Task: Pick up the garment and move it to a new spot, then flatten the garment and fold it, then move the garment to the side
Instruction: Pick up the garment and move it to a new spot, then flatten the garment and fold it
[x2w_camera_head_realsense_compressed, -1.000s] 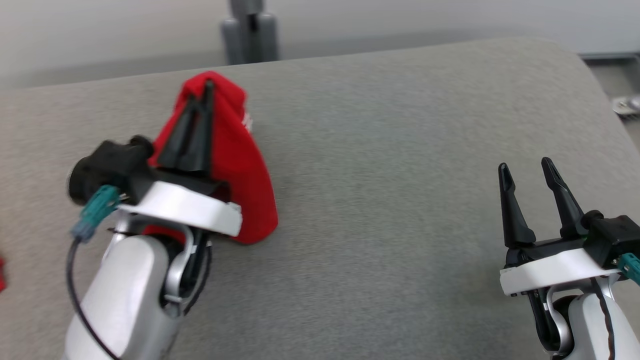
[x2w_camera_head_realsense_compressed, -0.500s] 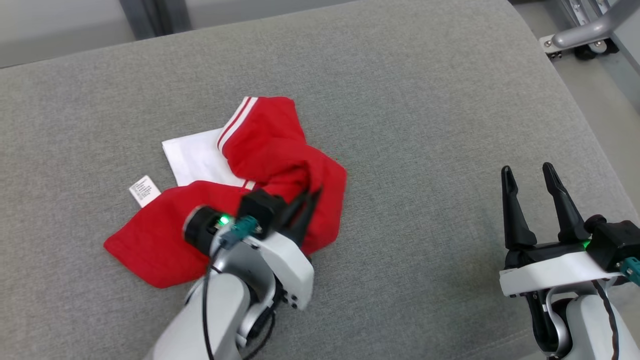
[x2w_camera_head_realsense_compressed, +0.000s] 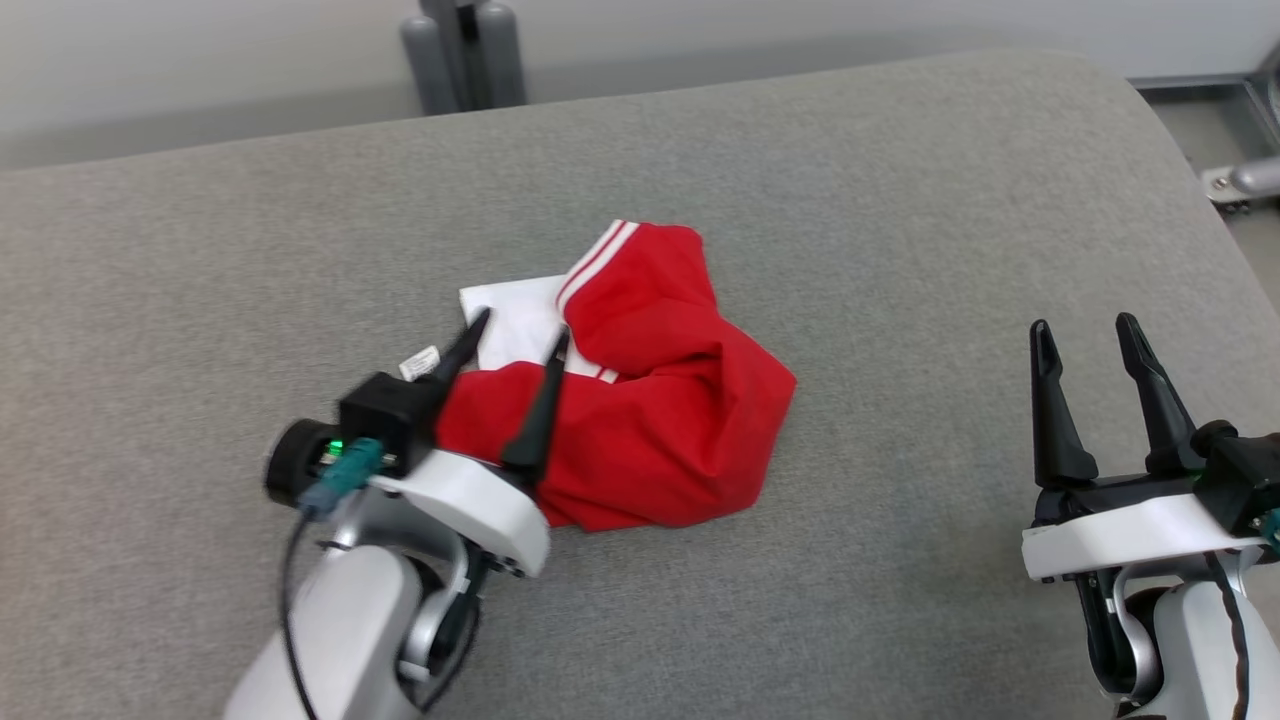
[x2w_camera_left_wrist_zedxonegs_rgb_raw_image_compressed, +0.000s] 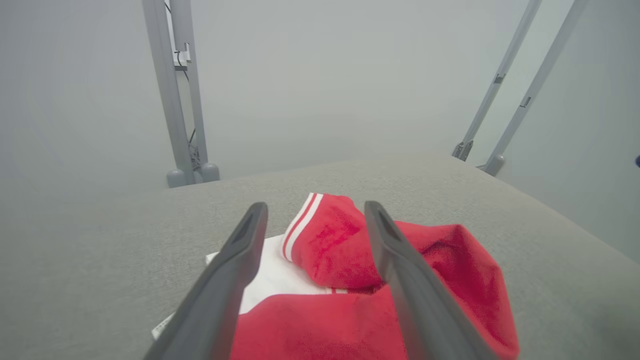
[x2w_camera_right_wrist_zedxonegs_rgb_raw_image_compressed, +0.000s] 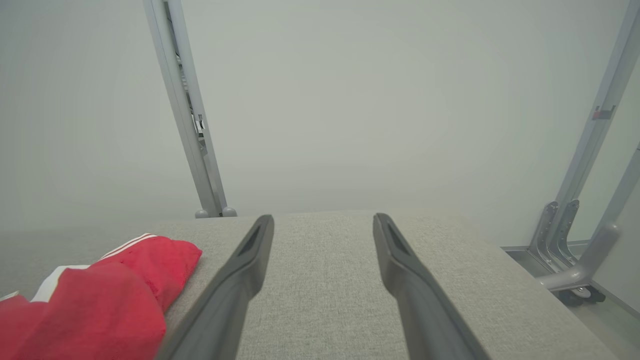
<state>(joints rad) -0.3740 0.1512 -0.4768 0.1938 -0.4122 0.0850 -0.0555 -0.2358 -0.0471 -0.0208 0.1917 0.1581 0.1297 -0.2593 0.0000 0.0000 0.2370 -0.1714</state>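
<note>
- Garment (x2w_camera_head_realsense_compressed: 660, 440), red with a white panel, lay bunched in the middle of the grey cushioned surface (x2w_camera_head_realsense_compressed: 900, 200). Its longer side ran left to right and its white-striped hem (x2w_camera_head_realsense_compressed: 592, 262) was turned toward the far side.
- Left gripper (x2w_camera_head_realsense_compressed: 524, 324) hovered at the garment's left end, fingers spread and holding nothing.
- Right gripper (x2w_camera_head_realsense_compressed: 1083, 322) stood well apart at the near right, fingers also spread and empty.
- A small label (x2w_camera_head_realsense_compressed: 420, 362) poked out beside the left fingers.
- Grey posts (x2w_camera_head_realsense_compressed: 462, 50) rose beyond the far edge.
</note>
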